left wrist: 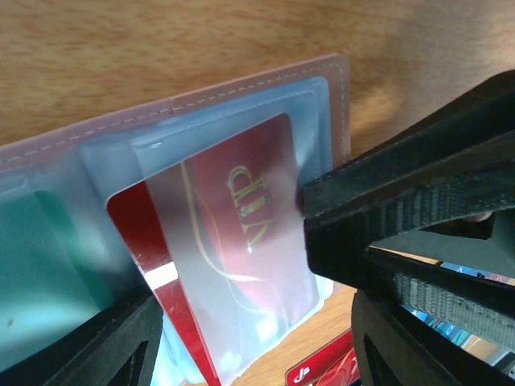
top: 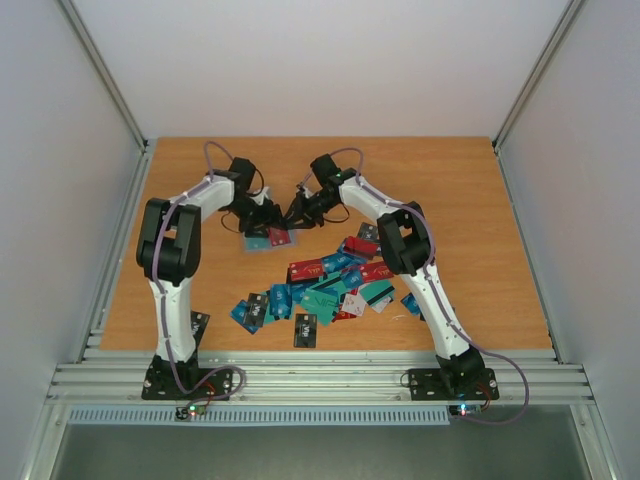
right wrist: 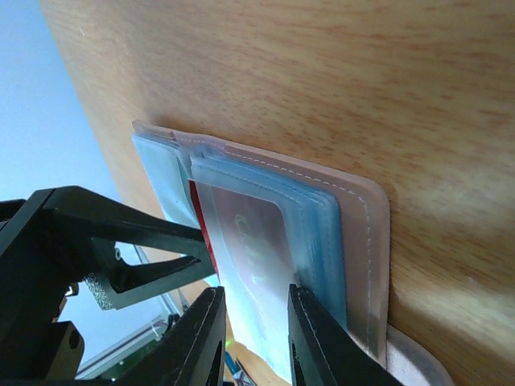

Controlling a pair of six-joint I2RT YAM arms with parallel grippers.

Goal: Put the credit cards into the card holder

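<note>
Nearest us, the two arm bases (top: 190, 380) sit bolted along the near edge of the bench (top: 480, 190), a wood-grain top and the largest thing we see. From them the left arm (top: 170, 250) and the right arm (top: 405, 240) reach toward the far edge and bend inward, so that their wrists meet just left of the bench's middle. Next in size is the loose heap of credit cards (top: 330, 280), red, teal, blue, black and white, overlapping from the middle of the bench toward the near edge; one black card (top: 305, 330) lies closest to that edge. Smaller, the card holder (left wrist: 241, 88) lies open under the two wrists, farther from the near edge than the heap, its pinkish stitched border outermost and pale blue clear pockets stacked inside. Smaller again, a red card (left wrist: 233, 209) with gold "VIP" lettering sits partly inside a frosted pocket, one long edge showing bare beyond it. We see the right jaws nearly pressed together, pinching the pocket's edge with the red card inside it; their fingers (right wrist: 318, 338) stand close, the sleeve between them. We see the left jaws spread wide, their fingers (left wrist: 105, 338) on either side of the holder's end; whether they touch it we cannot tell.
</note>
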